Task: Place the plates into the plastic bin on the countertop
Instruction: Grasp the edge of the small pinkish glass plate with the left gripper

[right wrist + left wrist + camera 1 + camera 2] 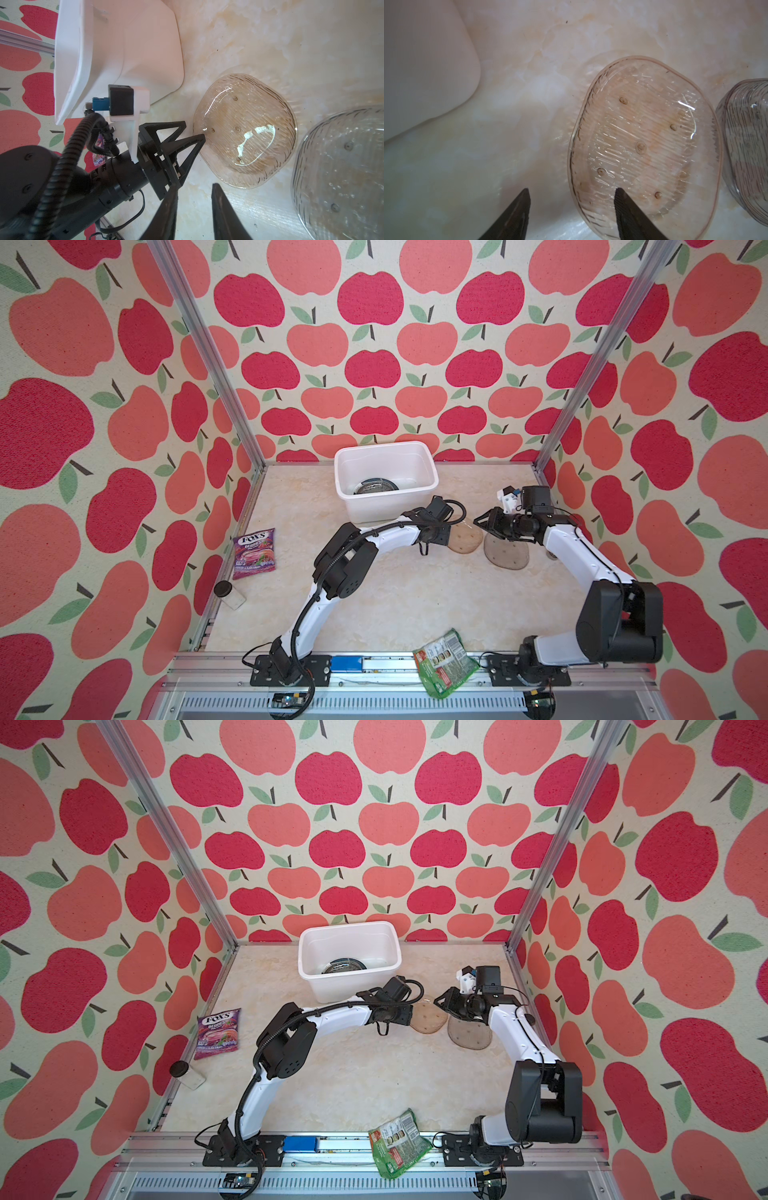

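My left jaws stand apart, astride the rim of an amber glass plate (643, 145). One finger (629, 214) reaches over its ribbed inside and the other (512, 216) over the bare counter (529, 104) outside the rim. Nothing is clamped yet.

That plate lies flat on the counter, just beside the front right corner of the white bin (386, 506). In both top views my left wrist hides its left edge. A second amber plate (507, 553) lies just to its right. Their rims are close, but I cannot tell if they touch.

My right jaws are apart too and hold nothing, with counter showing between the fingers (224, 212). In a top view they hang close to both amber plates.

At the bottom of the bin lies a round plate with a dark rim (376, 486). I cannot tell whether others lie under it.

A purple candy bag (254, 553) lies by the left wall, and a green packet (446, 662) at the counter's front edge.
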Action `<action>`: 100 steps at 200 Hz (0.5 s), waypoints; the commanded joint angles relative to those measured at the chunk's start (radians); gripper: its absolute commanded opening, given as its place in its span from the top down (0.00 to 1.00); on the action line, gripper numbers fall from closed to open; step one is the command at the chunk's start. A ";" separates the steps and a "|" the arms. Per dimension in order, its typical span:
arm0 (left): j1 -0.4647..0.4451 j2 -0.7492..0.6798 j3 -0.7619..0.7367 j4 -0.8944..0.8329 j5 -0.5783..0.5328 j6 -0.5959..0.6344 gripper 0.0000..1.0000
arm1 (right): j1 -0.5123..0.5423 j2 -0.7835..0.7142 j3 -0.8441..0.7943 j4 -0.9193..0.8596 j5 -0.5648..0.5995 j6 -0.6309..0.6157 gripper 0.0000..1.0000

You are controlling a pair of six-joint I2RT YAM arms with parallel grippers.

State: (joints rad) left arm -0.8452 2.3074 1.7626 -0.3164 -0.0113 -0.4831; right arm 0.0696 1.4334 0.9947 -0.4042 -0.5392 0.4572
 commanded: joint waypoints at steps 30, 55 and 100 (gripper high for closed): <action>0.020 0.047 0.037 -0.039 0.010 -0.043 0.55 | -0.007 -0.036 -0.029 0.040 -0.041 0.029 0.70; 0.022 0.065 0.056 -0.044 0.017 -0.047 0.58 | -0.008 -0.043 -0.037 0.045 -0.040 0.032 0.70; 0.021 0.109 0.094 -0.059 0.019 -0.042 0.69 | -0.007 -0.050 -0.052 0.056 -0.054 0.044 0.70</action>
State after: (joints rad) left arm -0.8265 2.3581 1.8282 -0.3183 -0.0032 -0.5167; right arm 0.0689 1.4120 0.9676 -0.3649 -0.5682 0.4812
